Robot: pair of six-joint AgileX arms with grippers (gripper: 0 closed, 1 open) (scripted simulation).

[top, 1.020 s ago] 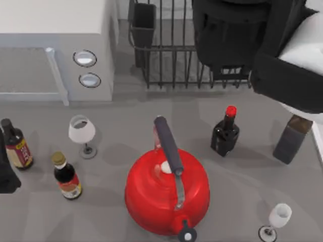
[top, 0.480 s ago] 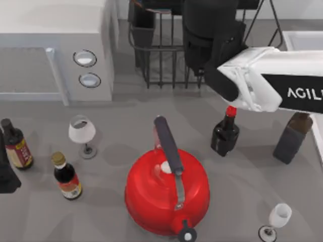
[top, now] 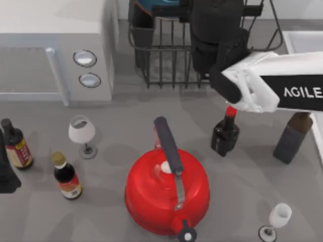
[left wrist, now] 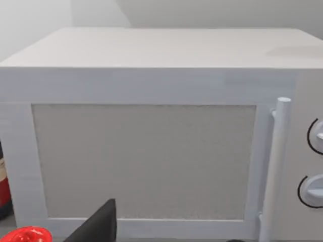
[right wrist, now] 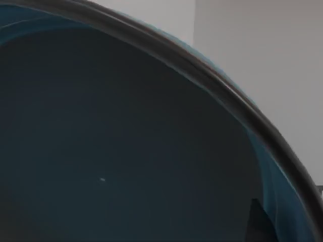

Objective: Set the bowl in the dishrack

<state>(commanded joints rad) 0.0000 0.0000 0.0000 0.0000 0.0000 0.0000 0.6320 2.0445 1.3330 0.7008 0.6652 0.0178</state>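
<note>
The bowl [top: 151, 4] is dark teal-blue and shows at the top view's upper edge, above the far end of the dishrack [top: 166, 63], close to its dark utensil cup [top: 143, 30]. My right gripper [top: 169, 9] reaches over the rack from the right and is shut on the bowl. The right wrist view looks into the bowl's dark inside [right wrist: 121, 151] from close up, with its darker rim arching across. My left gripper [top: 5, 176] stays parked at the table's left edge, facing the microwave [left wrist: 151, 151].
A white microwave [top: 55, 50] stands left of the rack. A big red kettle [top: 166, 189] sits front centre. Two wine glasses [top: 82, 131] [top: 278, 217], sauce bottles [top: 224, 133] [top: 66, 176] [top: 15, 143] and a dark carton [top: 292, 136] stand around it.
My right arm has swung left and farther back over the rack, and the teal bowl has come into the top view at the upper edge. The left arm has not moved.
</note>
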